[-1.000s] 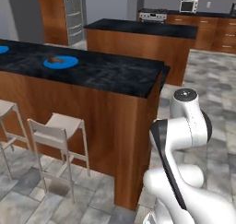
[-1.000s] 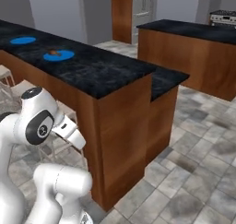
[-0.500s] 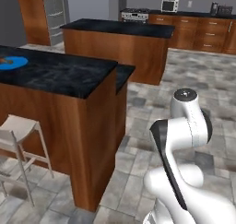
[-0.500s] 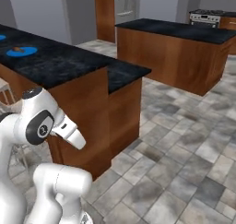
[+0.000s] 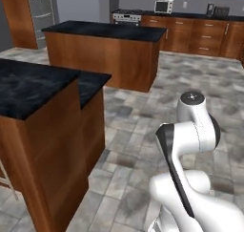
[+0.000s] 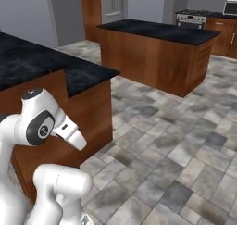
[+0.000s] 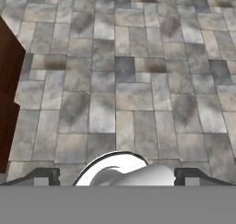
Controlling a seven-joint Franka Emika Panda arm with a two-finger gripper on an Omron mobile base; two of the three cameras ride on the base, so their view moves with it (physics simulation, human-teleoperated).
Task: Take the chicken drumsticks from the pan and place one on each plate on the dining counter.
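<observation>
The claw (image 7: 118,176) hung wide apart and empty over the grey floor tiles (image 7: 129,94), carrying nothing because the arm was folded in for travel; the dining table (image 5: 33,85) stood beside the robot, with plates, pan and drumsticks out of sight

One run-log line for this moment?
gripper: open, empty, over tile floor | dining counter: near end at left | kitchen island: ahead

floor (image 5: 143,111): open | dining counter (image 5: 43,131): blocks left | island (image 5: 109,54): ahead
</observation>
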